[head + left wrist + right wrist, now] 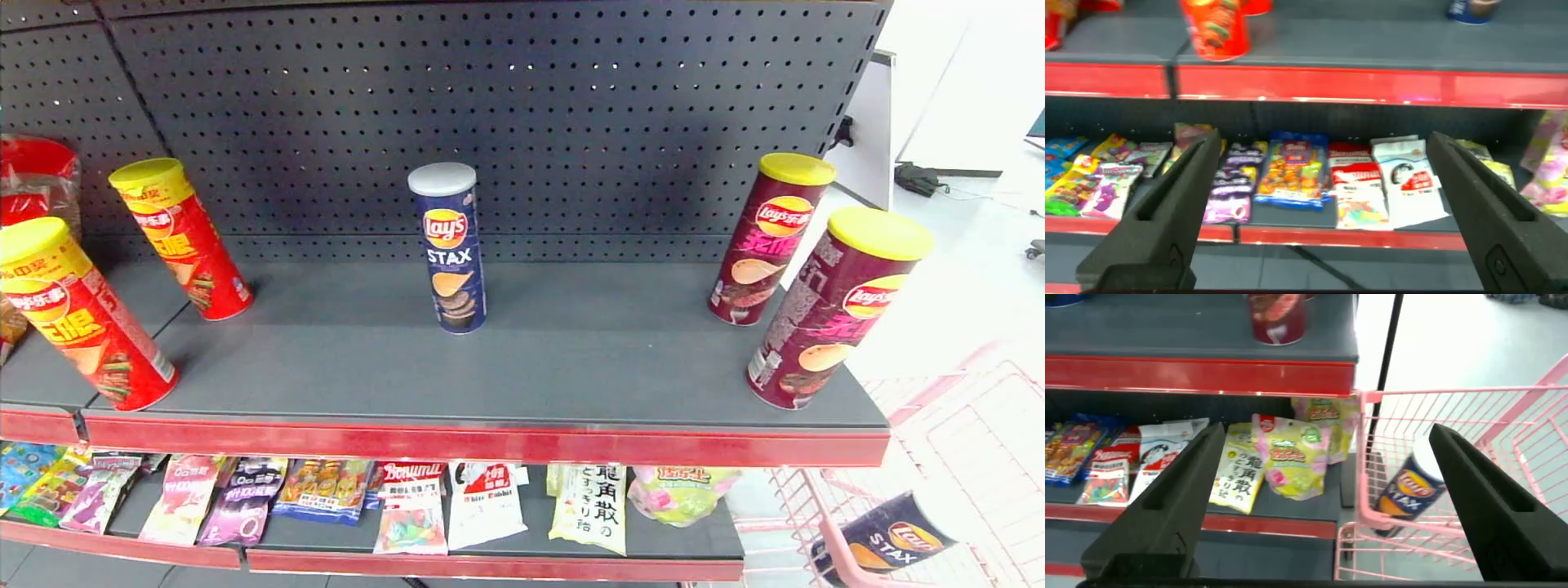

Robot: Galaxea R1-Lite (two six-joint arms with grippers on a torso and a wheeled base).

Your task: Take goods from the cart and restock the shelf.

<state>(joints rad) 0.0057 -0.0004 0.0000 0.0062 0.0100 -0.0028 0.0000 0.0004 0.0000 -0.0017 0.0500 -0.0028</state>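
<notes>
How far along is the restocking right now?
Done: an upright blue can stands on the shelf. In hand: nothing; the left gripper and right gripper are open and empty. Left: a leaning blue can waits in the cart.

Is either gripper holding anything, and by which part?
Nothing is held. The left gripper and the right gripper both have jaws apart and empty; the blue can sits untouched in the cart.

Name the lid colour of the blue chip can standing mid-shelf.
The lid of the blue chip can is silver-grey; the head view shows it best.
</notes>
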